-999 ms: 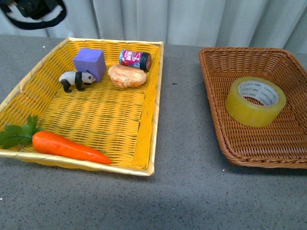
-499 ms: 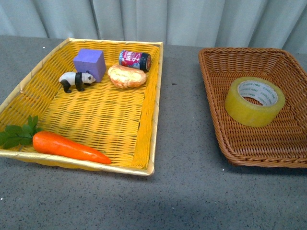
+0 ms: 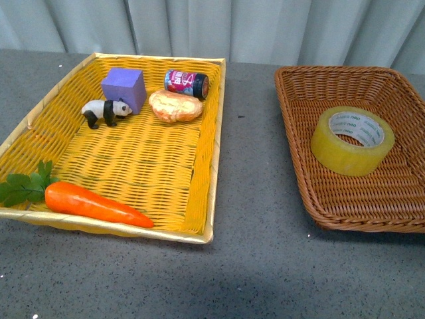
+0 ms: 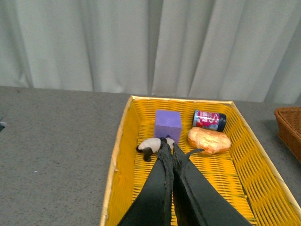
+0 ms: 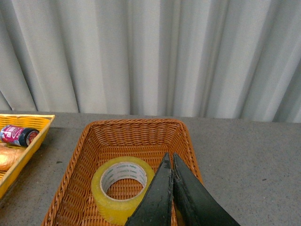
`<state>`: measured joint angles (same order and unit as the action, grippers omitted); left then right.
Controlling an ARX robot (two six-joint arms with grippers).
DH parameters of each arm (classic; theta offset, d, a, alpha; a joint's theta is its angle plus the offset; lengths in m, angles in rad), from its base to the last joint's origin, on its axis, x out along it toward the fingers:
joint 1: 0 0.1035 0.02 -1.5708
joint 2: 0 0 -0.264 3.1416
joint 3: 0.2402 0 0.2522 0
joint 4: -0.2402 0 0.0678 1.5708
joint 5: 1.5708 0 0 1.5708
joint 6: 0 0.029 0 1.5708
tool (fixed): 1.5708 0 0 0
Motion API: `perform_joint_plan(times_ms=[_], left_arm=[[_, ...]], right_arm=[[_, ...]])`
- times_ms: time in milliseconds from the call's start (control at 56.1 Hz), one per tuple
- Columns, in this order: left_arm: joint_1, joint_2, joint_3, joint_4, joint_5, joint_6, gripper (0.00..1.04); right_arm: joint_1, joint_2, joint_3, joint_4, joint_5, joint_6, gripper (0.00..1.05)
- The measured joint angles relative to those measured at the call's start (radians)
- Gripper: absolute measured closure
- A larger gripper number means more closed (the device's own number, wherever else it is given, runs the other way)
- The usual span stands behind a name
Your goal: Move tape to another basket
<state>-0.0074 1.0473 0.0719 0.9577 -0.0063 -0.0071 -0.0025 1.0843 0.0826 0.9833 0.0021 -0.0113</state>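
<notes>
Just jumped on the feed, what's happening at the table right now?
Nothing is being handled. The tape lies flat in the brown basket, alone there. The yellow basket holds a carrot, toy panda, purple block, bread and a small can. The left gripper hangs shut and empty over the yellow basket. The right gripper hangs shut and empty over the brown one.

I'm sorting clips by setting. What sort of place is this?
Likely a staged robot test bench: a grey speckled tabletop, a pleated pale curtain backdrop, and toy props in a yellow woven basket.
</notes>
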Motion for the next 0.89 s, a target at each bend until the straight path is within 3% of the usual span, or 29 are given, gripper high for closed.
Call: perform_joint_plan(times_ms=[892], left_arm=[[0.005, -0.674, -0.051, -0.581, 0.004, 0.0, 1.01]], right_arm=[[0.0, -0.69, -0.078, -0.587, -0.003, 0.001, 1.04]])
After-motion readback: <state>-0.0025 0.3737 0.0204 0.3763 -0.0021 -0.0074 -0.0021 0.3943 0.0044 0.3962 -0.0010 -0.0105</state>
